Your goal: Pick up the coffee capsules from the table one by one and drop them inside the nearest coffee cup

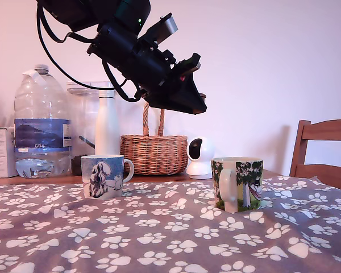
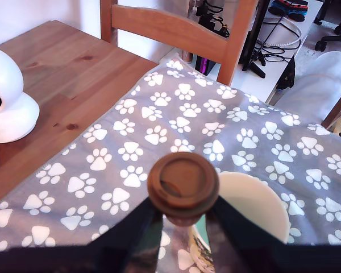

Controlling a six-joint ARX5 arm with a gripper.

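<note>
A brown coffee capsule sits pinched between the two dark fingers of my gripper, its round face towards the wrist camera. Just behind it in the wrist view is the white rim of the coffee cup. In the exterior view the gripper hangs high over the table, above and slightly to the exterior view's left of the tree-printed coffee cup, which stands upright on the paw-print cloth. I see no loose capsules on the cloth.
A blue-and-white mug stands at the exterior view's left. Along the back are a large water bottle, a white bottle, a wicker basket and a white camera. A wooden chair is at the right.
</note>
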